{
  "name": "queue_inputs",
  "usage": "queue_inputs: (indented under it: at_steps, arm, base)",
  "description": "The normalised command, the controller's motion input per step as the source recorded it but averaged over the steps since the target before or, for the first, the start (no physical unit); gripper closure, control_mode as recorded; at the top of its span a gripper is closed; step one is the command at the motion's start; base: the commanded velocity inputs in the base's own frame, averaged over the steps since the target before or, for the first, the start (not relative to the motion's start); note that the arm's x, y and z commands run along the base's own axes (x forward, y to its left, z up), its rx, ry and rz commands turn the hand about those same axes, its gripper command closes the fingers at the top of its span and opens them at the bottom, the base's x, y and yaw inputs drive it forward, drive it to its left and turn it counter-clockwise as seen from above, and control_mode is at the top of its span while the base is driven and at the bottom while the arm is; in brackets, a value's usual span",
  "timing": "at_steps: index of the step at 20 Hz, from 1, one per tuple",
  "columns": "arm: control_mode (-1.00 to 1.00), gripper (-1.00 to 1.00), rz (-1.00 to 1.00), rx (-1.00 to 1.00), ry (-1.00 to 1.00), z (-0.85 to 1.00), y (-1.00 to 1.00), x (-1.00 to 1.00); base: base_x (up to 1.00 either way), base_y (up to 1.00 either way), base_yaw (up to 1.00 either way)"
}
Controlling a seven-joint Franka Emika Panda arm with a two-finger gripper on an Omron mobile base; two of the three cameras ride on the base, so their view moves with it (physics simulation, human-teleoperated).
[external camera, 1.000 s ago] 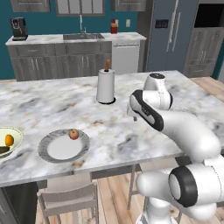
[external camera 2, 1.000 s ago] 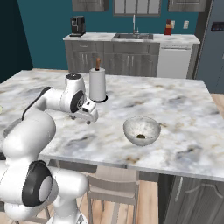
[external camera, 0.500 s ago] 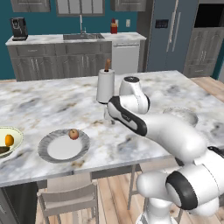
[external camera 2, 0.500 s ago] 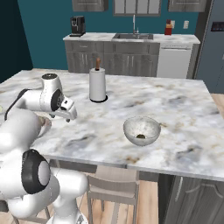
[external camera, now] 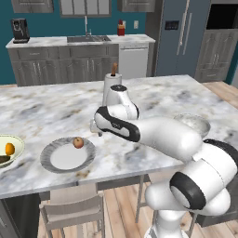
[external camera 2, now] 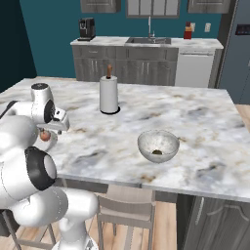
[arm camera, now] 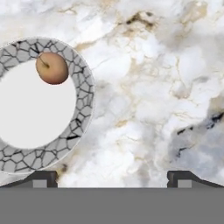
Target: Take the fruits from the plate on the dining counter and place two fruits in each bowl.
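Note:
A reddish-orange apple (arm camera: 52,68) lies on the far rim of the grey-rimmed plate (arm camera: 83,94), also seen as apple (external camera: 78,142) on plate (external camera: 51,160). My gripper (arm camera: 113,179) hangs open and empty over bare marble just right of the plate, its fingertips (arm camera: 43,177) wide apart. At the left edge the cream-green bowl (external camera: 14,155) holds the round orange (external camera: 9,148) and a dark green fruit (external camera: 3,159). The grey speckled bowl (external camera 2: 157,145) holds the brown oval fruit (external camera 2: 157,152). All stand on the dining counter (external camera: 56,109).
A paper towel roll (external camera 2: 109,93) stands upright mid-counter behind my arm. Chairs (external camera: 72,214) are tucked under the counter's near edge. The sink run (external camera 2: 149,41) lies far behind.
The arm has swung left across the counter, from in front of the paper towel roll to just beside the plate. The fruits and bowls have not moved.

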Motion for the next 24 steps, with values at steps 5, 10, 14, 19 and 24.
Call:
queue_inputs:
  at_steps: [5,10,14,19,24]
  arm:
    - [-1.00,-1.00,0.21,0.00,0.00,-0.11,0.63,0.04]
    - [-1.00,-1.00,0.06,0.00,-0.04,-0.12,0.43,0.04]
    - [-1.00,-1.00,0.00,0.00,-0.11,-0.15,0.24,0.33]
    - [-1.00,-1.00,0.00,0.00,-0.11,-0.26,0.25,0.33]
    - [-1.00,-1.00,0.00,0.00,-0.01,-0.22,0.29,0.28]
  base:
    - [0.00,0.00,0.00]
    - [0.00,0.00,0.00]
    - [0.00,0.00,0.00]
    - [0.00,0.00,0.00]
    - [0.00,0.00,0.00]
